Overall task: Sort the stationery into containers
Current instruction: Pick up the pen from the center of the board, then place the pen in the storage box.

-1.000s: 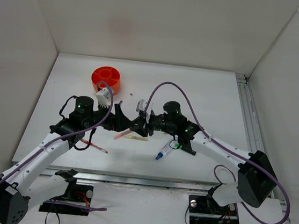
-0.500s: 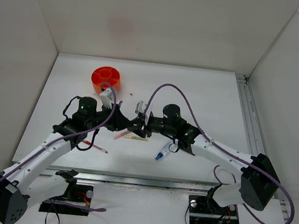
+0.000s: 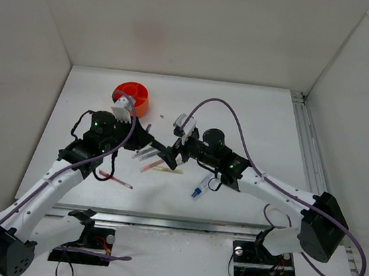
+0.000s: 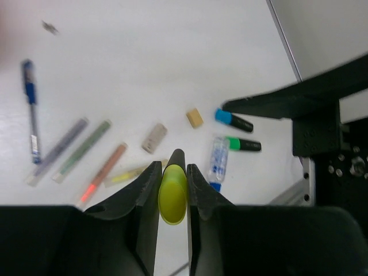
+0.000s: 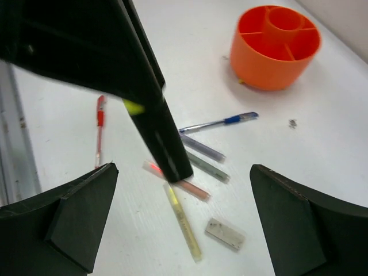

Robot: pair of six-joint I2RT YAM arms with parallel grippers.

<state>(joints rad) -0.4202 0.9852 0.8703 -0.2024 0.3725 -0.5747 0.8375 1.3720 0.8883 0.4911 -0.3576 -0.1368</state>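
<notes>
Between the two arms, above the loose pens (image 5: 198, 148), your left gripper (image 4: 172, 168) held the highlighter (image 4: 172, 195) pinched tight at its yellow cap, probably to carry it clear of the table toward the organizer (image 5: 270, 75), the two grippers close together. Its long axis ran along the fingers, cap toward the wrist, black end slanting down tableward. Your right gripper (image 5: 183, 167) hung wide open, empty.
</notes>
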